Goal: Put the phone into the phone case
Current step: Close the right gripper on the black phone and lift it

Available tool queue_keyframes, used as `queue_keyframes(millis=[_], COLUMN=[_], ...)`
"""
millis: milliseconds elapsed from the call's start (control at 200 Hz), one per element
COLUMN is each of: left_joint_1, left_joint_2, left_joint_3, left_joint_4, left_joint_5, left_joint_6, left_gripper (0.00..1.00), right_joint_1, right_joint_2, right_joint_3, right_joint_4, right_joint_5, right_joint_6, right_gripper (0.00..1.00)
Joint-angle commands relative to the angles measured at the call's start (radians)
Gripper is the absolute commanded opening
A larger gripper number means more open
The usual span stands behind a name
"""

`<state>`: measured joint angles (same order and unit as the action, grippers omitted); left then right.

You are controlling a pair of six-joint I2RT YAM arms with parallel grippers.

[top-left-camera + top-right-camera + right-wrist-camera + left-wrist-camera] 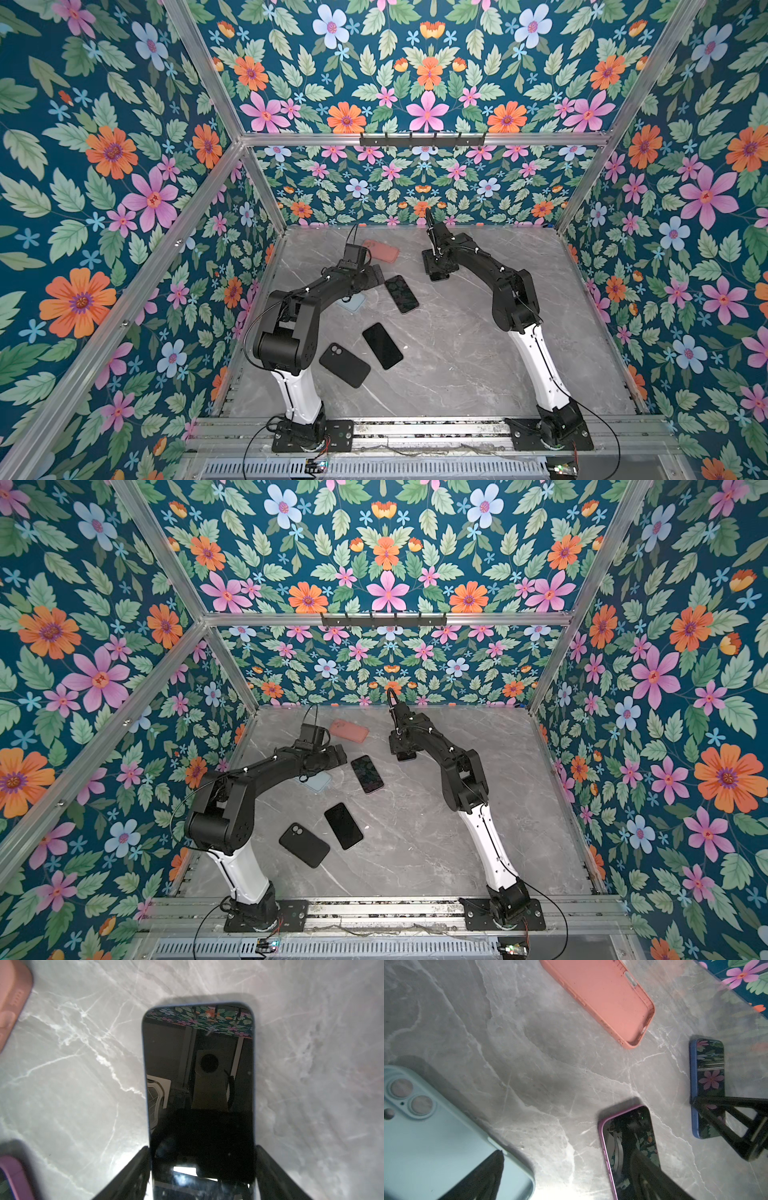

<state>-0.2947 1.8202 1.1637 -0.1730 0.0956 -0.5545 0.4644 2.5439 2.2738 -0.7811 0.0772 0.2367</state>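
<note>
marble table [83, 1084] bears phone [197, 1074] flanked by right tool [202, 1147].

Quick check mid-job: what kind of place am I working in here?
Likely a robot test booth, not a home: an aluminium frame holds printed floral panels, and the left arm and right arm are mounted on a rail at a marble-look table.

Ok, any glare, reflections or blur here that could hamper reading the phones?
Right wrist view: the screen of the blue phone mirrors wallpaper and the camera; the pink case is blurred. Left wrist view: the purple phone reflects foliage, glare whitens the table. Both top views: even light, soft shadows.
</note>
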Motion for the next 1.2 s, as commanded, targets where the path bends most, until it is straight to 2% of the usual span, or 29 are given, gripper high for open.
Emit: queue_keyframes(millis=[0, 265, 575, 1195], left_joint_1=[0.002, 0.002, 0.002, 0.001], left_joint_2=[-0.013, -0.028, -0.042, -0.062], left_joint_3=[-0.006, -0.021, -0.031, -0.046], left_joint_4=[0.013, 0.011, 0.012, 0.027], left_joint_5=[0.0, 0.001, 0.014, 0.046], left_joint_6=[-0.007, -0.004, -0.004, -0.02], left_gripper=[0.97, 0.97, 0.97, 0.96], right_joint_1=[0.0, 0.001, 0.0, 0.021], right_joint_2=[-0.014, -0.073, -0.219, -0.663], right_joint_3=[-0.021, -0.093, -0.304, -0.973], right_joint_4=[-0.067, -0.042, 0.051, 0.202], right_joint_5=[-0.007, 0.001, 0.013, 0.036], right_joint_6=[0.021, 0.028, 0.052, 0.133], right_gripper=[0.74, 0.7, 0.68, 0.68])
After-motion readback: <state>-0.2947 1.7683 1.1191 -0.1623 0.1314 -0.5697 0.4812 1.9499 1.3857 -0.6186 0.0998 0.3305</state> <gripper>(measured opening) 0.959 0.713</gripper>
